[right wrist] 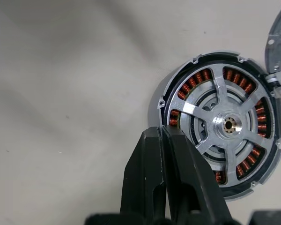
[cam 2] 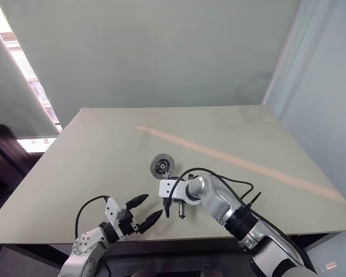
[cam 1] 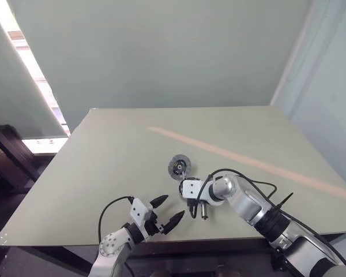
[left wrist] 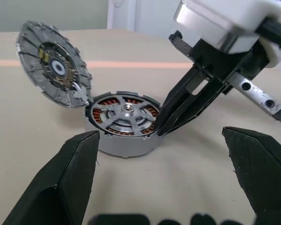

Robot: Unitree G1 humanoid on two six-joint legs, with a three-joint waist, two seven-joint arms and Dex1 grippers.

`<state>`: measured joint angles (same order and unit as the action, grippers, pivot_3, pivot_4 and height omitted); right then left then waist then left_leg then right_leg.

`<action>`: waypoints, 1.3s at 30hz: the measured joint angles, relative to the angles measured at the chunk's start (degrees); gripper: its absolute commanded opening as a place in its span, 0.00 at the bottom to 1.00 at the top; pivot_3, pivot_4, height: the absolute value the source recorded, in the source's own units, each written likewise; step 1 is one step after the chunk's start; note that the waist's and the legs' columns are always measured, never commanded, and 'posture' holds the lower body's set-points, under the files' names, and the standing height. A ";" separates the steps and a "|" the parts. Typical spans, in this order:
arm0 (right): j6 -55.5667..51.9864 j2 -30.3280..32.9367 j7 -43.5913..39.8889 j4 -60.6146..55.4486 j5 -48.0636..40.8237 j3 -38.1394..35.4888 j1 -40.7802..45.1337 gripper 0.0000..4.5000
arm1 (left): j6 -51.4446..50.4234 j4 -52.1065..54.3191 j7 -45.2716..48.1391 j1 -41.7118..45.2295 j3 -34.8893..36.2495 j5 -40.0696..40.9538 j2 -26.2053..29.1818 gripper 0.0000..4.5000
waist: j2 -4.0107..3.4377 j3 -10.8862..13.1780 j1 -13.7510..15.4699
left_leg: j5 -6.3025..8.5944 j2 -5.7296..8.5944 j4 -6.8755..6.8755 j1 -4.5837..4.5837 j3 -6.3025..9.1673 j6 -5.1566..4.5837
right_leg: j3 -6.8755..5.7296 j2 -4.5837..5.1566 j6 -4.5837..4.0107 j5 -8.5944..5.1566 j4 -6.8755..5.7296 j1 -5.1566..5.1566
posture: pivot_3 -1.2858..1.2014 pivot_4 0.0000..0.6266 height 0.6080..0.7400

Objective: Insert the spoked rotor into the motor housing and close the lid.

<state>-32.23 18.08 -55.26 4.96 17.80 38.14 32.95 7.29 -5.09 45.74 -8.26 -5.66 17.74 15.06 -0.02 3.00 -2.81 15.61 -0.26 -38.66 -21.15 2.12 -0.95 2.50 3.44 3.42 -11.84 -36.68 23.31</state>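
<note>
The motor housing (left wrist: pixel 124 140) lies on the table, copper windings (right wrist: pixel 199 77) showing round its inside. The spoked rotor (right wrist: pixel 227 124) sits inside it, silver spokes and hub facing up. The lid (left wrist: pixel 54 65) stands tilted open at the housing's far edge, seen from above as a grey disc (cam 1: pixel 177 166). My right gripper (right wrist: pixel 162 133) is shut on nothing, its tips at the housing's rim on the side away from the lid. My left gripper (cam 1: pixel 174 206) is open a short way in front of the housing, pointing at it.
The beige table (cam 1: pixel 115 156) stretches wide on all sides of the motor. Its front edge (cam 1: pixel 57 242) runs close under my left arm. A black cable (cam 1: pixel 248 182) loops off my right wrist. A pale wall rises behind the table.
</note>
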 measured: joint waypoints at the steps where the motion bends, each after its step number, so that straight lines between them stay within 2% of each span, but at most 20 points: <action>1: -1.35 -0.19 0.06 -1.03 -0.05 -0.08 -0.25 0.00 | 0.03 -0.03 0.02 0.01 0.02 0.00 0.07 1.00 | 0.00 0.00 0.00 | 0.00 0.00 0.00 -0.07 0.00 0.00 | 0.00 0.00 0.03 0.02 0.00 0.08 | 0.52 0.00 1.00; 9: -17.55 -3.23 0.73 -10.83 -4.43 -2.22 -2.34 0.00 | 0.20 -0.12 0.09 -0.16 0.38 0.06 0.50 1.00 | -0.01 0.01 0.00 | 0.00 0.00 -0.02 -0.25 0.05 0.00 | -0.03 -0.01 0.00 0.00 0.00 0.24 | 0.52 0.00 1.00; 16: -32.95 -10.10 9.60 -18.34 -7.14 -5.29 -4.89 0.00 | 0.25 -0.04 0.42 -3.56 4.08 1.42 2.62 1.00 | -0.02 0.01 -0.01 | 0.01 -0.11 0.00 -0.43 0.04 0.02 | -0.03 -0.11 0.00 0.00 0.00 0.46 | 0.52 0.00 1.00; 28: -37.22 -17.95 24.20 -17.50 -11.06 -7.26 -8.92 0.00 | 0.24 2.80 0.17 -6.98 6.68 3.49 2.50 1.00 | -0.01 0.01 -0.02 | 0.02 -0.25 0.02 -0.48 0.01 0.05 | -0.03 -0.23 -0.06 0.01 0.00 0.65 | 0.52 0.00 1.00; 39: -37.12 -18.77 28.97 -16.48 -14.76 -7.12 -9.44 0.00 | 0.17 3.42 0.19 -7.13 6.56 3.49 2.46 1.00 | -0.02 0.02 -0.04 | 0.02 -0.29 0.03 -0.48 -0.01 0.05 | -0.03 -0.26 -0.07 0.01 0.01 0.67 | 0.52 0.00 1.00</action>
<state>-69.35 -0.69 -26.29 -11.51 3.04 31.03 23.51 7.45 -1.67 45.94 -15.38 0.90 21.23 17.53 -0.04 3.01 -2.85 15.62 -0.55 -38.63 -21.62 2.12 -0.89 2.47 3.18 3.35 -11.83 -36.67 23.98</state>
